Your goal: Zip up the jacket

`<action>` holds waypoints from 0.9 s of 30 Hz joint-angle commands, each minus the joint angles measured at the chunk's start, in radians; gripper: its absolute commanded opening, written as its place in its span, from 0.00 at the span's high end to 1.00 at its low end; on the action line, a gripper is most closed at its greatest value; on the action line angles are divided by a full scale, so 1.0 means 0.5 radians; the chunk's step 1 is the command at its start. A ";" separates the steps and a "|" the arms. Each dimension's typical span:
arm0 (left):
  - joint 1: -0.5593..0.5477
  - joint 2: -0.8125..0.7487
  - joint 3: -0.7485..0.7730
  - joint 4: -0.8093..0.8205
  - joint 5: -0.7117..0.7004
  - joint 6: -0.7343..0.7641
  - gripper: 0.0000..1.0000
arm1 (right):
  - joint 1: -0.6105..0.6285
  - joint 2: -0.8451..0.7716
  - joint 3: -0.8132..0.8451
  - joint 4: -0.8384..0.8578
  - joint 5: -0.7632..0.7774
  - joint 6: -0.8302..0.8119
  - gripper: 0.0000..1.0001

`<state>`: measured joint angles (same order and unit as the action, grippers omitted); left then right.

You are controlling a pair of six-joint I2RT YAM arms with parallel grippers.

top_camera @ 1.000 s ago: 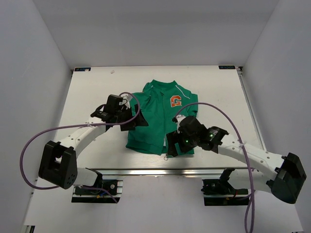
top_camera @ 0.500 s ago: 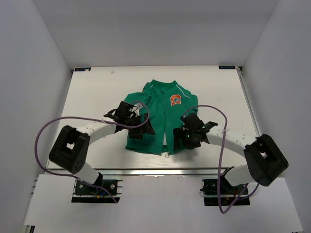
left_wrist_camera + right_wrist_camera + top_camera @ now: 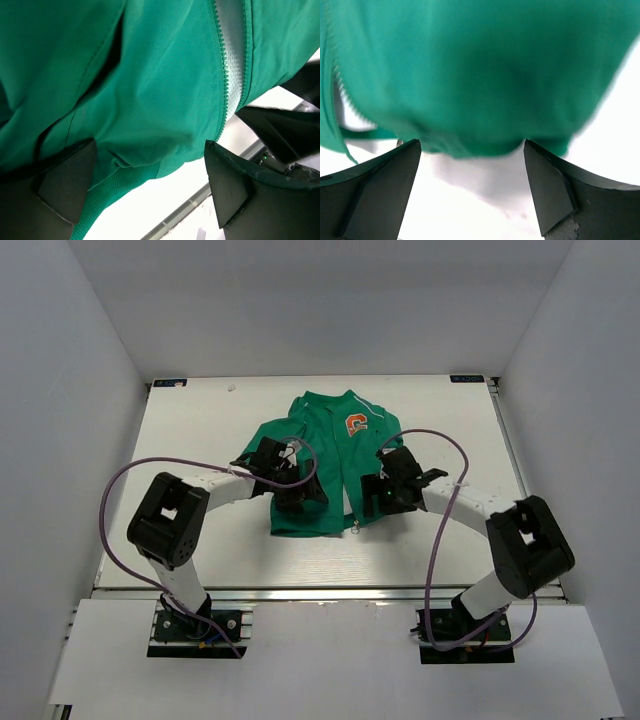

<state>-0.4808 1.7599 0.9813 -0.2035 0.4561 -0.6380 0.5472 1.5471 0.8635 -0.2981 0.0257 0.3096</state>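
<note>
Hovering at the near ribbed hem of the jacket, the left tool and right tool both stand spread, pinching nothing. On the bench the jacket lies collar far; soft, light cloth will likely bunch, so pinch the hem beside the open zipper.

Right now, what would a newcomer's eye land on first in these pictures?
A small green jacket with an orange G patch lies mid-table, and its zipper gapes open near the hem. The left gripper and right gripper sit either side of that opening, both open.
</note>
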 commanded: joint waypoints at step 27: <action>-0.265 -0.207 -0.042 -0.111 -0.394 -0.009 0.02 | 0.311 -0.023 0.037 0.133 0.194 0.135 0.28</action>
<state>-0.6064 1.6432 0.9459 -0.2760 0.2756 -0.6373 0.6960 1.5467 0.8440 -0.3084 0.1036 0.3397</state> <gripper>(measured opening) 0.980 0.718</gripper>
